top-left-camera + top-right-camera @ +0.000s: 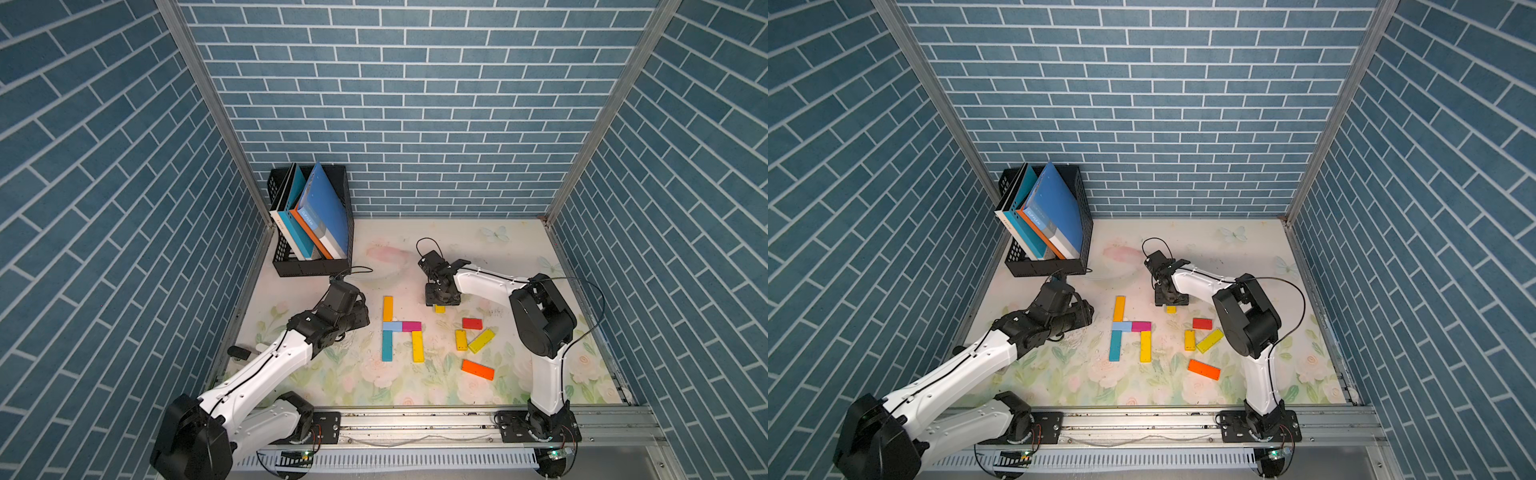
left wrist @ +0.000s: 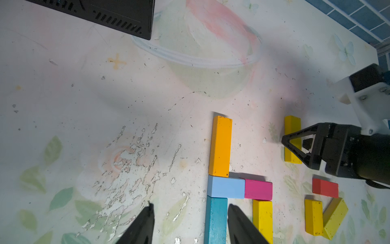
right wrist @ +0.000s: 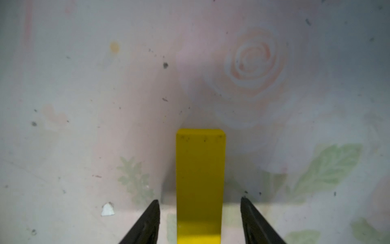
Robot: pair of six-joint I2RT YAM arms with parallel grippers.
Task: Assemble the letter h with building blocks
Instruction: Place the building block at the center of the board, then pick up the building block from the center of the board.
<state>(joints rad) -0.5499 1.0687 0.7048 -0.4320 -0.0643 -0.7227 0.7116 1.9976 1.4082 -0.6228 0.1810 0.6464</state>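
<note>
On the table (image 1: 519,257) a black basket (image 1: 307,266) of books stands in the far left corner, and both arms reach in from the near rail. Between them lies the h (image 1: 395,326), and to my eye it looks whole: amber block (image 1: 387,308), blue block (image 1: 392,326) and teal block (image 1: 387,347) end to end for the stem, pink block (image 1: 411,326) out sideways from the blue, yellow leg (image 1: 417,346) dropping from the pink, all flat and touching. Four spares lie nearer the right arm, well apart from the letter: orange block (image 1: 478,370), red block (image 1: 472,323), and a short spare (image 1: 461,340) with a tilted spare (image 1: 481,340) that seem to touch at one end. One more piece, the yellow block (image 3: 200,160), lies flat by itself beyond the pink. The right gripper (image 3: 200,200) is down over it, fingers (image 3: 147,224) parted to either side with table showing in both gaps, so nothing is gripped. The left gripper (image 2: 191,208) hangs near the stem's outer side, roughly half spread, empty as far as I can see. I'd judge the step is parting cleanly from that yellow block: go straight up first, both fingers kept off its flanks, and only then swing away, wide of the letter, since one nudge would skew those joints
</note>
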